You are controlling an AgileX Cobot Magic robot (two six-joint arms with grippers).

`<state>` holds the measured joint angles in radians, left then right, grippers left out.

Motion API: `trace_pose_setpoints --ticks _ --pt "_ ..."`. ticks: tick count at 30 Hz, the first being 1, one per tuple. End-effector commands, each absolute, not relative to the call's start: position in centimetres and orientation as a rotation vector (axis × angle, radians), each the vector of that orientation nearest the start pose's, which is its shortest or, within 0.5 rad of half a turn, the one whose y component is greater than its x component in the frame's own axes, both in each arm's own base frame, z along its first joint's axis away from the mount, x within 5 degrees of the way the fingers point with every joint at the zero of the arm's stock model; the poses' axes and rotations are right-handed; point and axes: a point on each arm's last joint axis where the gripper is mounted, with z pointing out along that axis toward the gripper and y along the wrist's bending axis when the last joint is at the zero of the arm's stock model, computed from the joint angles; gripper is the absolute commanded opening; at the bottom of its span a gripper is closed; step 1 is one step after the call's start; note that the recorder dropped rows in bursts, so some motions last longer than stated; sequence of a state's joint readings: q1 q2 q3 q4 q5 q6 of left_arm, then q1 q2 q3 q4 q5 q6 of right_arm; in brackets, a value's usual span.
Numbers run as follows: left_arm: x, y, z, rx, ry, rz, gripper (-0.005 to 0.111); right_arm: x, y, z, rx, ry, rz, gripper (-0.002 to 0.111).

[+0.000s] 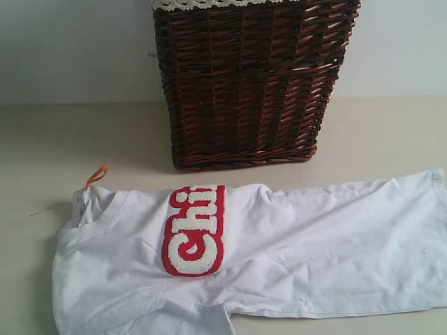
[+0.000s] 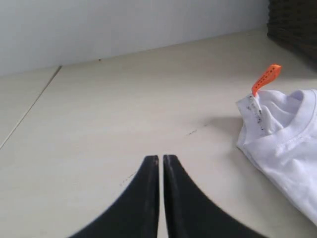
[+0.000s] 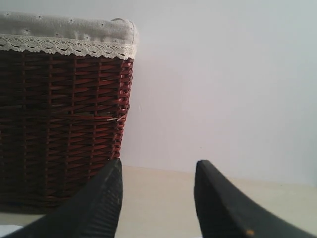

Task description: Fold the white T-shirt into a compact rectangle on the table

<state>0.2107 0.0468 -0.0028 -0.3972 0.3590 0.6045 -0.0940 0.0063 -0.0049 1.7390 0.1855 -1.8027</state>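
Note:
The white T-shirt (image 1: 279, 244) lies spread across the table (image 1: 56, 146), collar to the left with an orange tag (image 1: 96, 175), and red-outlined fuzzy letters (image 1: 194, 230) on its chest. One side is folded under, hiding part of the lettering. Neither gripper shows in the exterior view. In the left wrist view my left gripper (image 2: 161, 157) is shut and empty above bare table, the shirt's collar (image 2: 282, 134) and orange tag (image 2: 266, 78) off to one side. My right gripper (image 3: 158, 166) is open and empty, raised above the table (image 3: 158, 198).
A dark wicker basket (image 1: 248, 84) with white lace trim (image 1: 209, 3) stands behind the shirt, against the pale wall (image 1: 70, 49). The right wrist view shows it close by as the basket (image 3: 59, 124). Bare table lies left of the collar and right of the basket.

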Motion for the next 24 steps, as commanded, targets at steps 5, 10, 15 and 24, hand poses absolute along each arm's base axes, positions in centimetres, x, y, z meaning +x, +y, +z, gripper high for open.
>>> trace_pose_setpoints --ticks 5,10,15,24 --pt "5.7 -0.1 18.1 0.108 1.851 0.176 0.006 5.6 -0.3 21.4 0.117 1.475 0.017 0.046" --pt "5.7 -0.1 18.1 0.108 1.851 0.176 0.006 5.6 -0.2 21.4 0.097 1.475 0.007 0.046" --pt "5.7 -0.1 18.1 0.108 1.851 0.176 0.006 6.0 -0.2 21.1 0.095 1.52 0.014 0.046" --pt "5.7 -0.1 18.1 0.108 1.851 0.176 0.006 6.0 -0.1 21.1 0.127 1.517 0.067 0.029"
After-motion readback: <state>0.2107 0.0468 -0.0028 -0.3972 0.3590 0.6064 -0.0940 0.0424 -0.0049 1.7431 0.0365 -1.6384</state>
